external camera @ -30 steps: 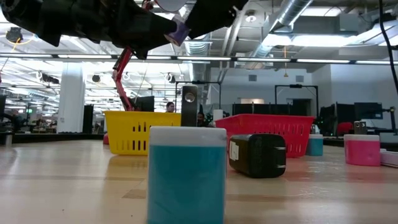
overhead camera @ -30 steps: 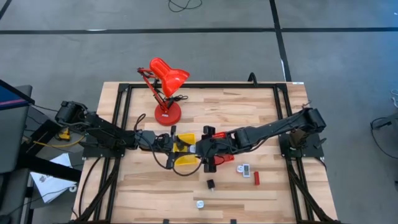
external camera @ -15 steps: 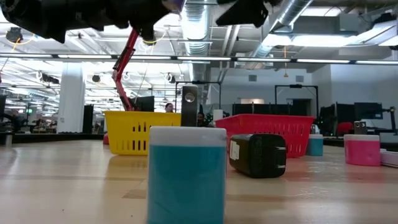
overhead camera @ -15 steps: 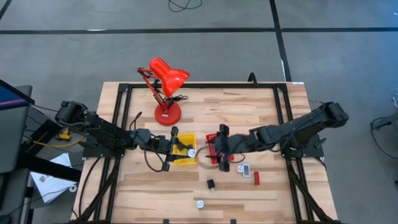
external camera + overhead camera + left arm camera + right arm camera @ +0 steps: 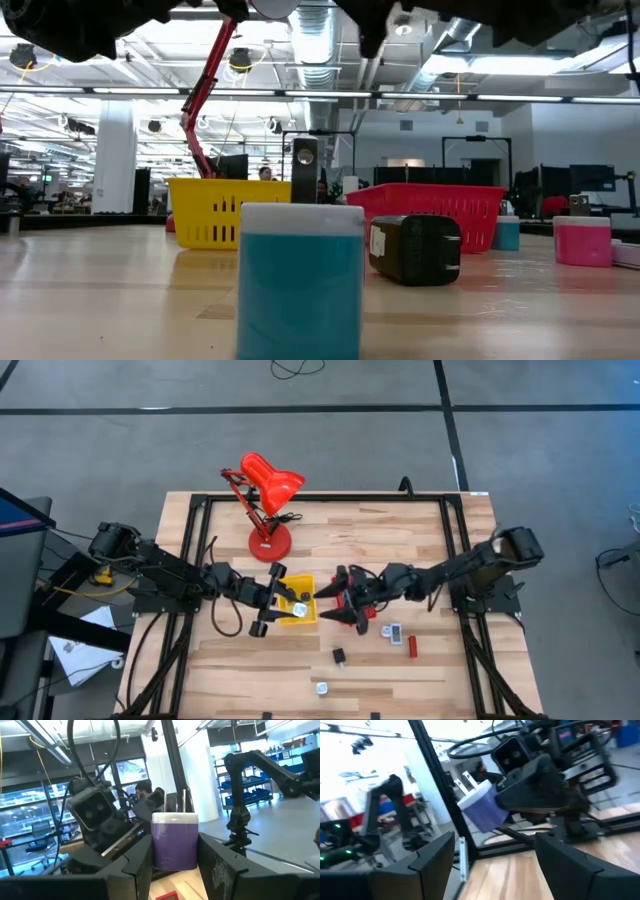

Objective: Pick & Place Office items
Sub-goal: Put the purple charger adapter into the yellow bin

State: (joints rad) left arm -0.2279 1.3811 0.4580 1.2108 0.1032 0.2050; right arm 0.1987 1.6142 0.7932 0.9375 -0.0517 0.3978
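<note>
My left gripper (image 5: 175,866) hovers over the yellow tray (image 5: 300,616), shut on a small purple block (image 5: 175,842) that has a white end and two metal prongs. My right gripper (image 5: 495,870) is open and faces it from over the red tray (image 5: 352,598); the block (image 5: 482,810) shows a short way beyond its fingers. On the near half of the table lie a black piece (image 5: 339,655), a silvery-white piece (image 5: 321,687), a white piece (image 5: 392,631) and a red piece (image 5: 411,646). The low view shows a teal block (image 5: 300,285) and a black piece (image 5: 415,250) standing on the wood. My left gripper pinches the purple block by its two opposite side faces (image 5: 159,855) between both fingers (image 5: 132,867). The fingers point toward the table's right. The block is lifted clear above the yellow tray, with its white pronged end (image 5: 175,817) pointing up.
The red desk lamp (image 5: 268,495) stands on its round base at the far left of the table, behind the trays. A black frame rail (image 5: 190,560) runs along each side. Bare wood lies on the near left and far right.
My right gripper, close against the left one a second ago, drew back toward the table's right edge, then moved a little left again over the red tray. The purple block stayed in my left gripper, which shifted slightly left and toward the near side over the yellow tray.
</note>
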